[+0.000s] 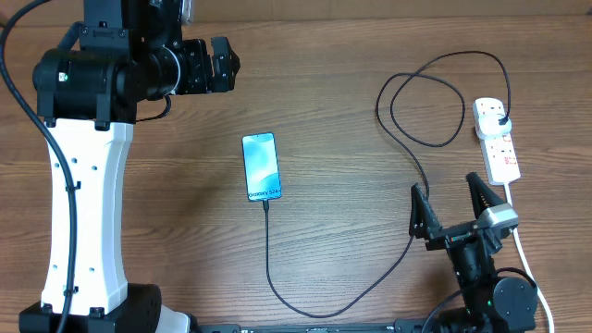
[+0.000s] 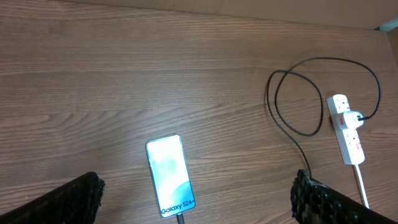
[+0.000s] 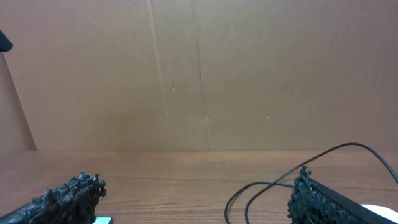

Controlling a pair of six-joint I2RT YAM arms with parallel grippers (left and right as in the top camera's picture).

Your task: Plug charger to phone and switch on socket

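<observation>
The phone lies flat mid-table with its light blue screen up, and shows below the left wrist too, phone. The charger, a thin black cable, enters the phone's near end, sweeps right, loops and ends in a plug seated in the socket, a white power strip at the right. My left gripper hangs open high over the far left, well away from the phone. At the near right edge my right gripper stands open, just left of the socket, with the cable running between its fingers' line of sight.
A thick white cord runs from the socket toward the near edge, past my right arm's base. The left arm's white column stands along the left side. A brown cardboard wall closes the far side of the wooden table.
</observation>
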